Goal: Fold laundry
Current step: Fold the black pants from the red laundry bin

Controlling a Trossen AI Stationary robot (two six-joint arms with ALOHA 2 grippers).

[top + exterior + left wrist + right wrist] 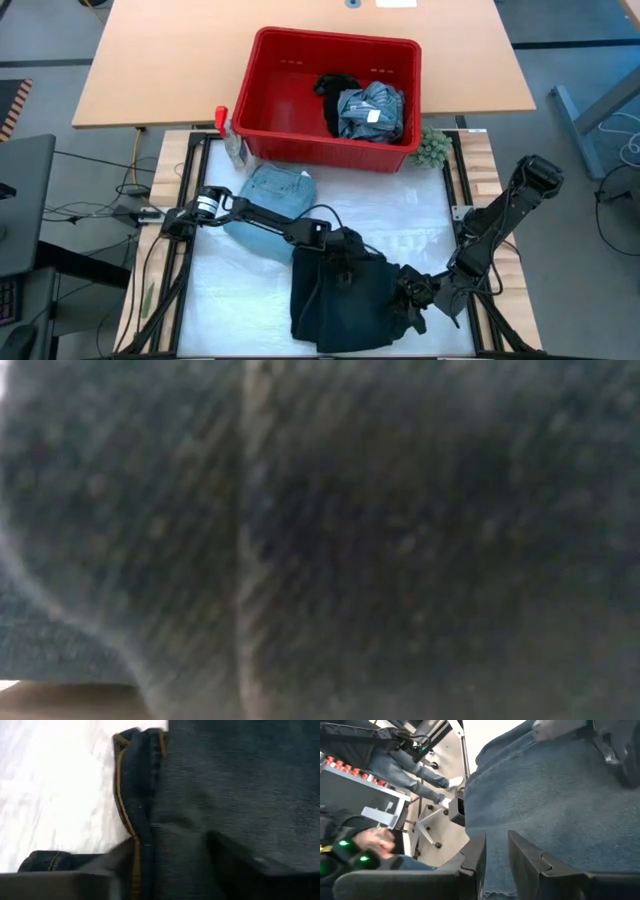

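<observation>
Dark navy jeans [340, 300] lie bunched on the white table cover [420, 215] near the front edge, and their denim [320, 540] fills the low view. My left gripper [170, 857] is open over the jeans' far part [345, 262], with a stitched seam fold [137, 810] between its fingers. My right gripper [496, 851] is shut on the jeans at their right side [415, 295]. A folded light blue garment [275, 192] rests flat at the back left. More laundry [370, 110] lies in the red basket [290, 110]. My left gripper comes slanting down from the table's left, one finger [112, 865] beside the seam fold and the other [235, 862] on the flat denim. Whether they press the cloth I cannot tell. My right gripper pinches a denim edge [496, 875] between its two fingers [527, 857], coming from the table's right. One layer or several, I cannot tell. The cloth spreads away from the fingers onto the table.
The red basket stands across the table's far edge, with a green fuzzy ball [432, 148] beside its right corner. Bare white cover lies right of the jeans. Beyond the table a person's legs [405, 767] and hand [375, 842] show in the right wrist view.
</observation>
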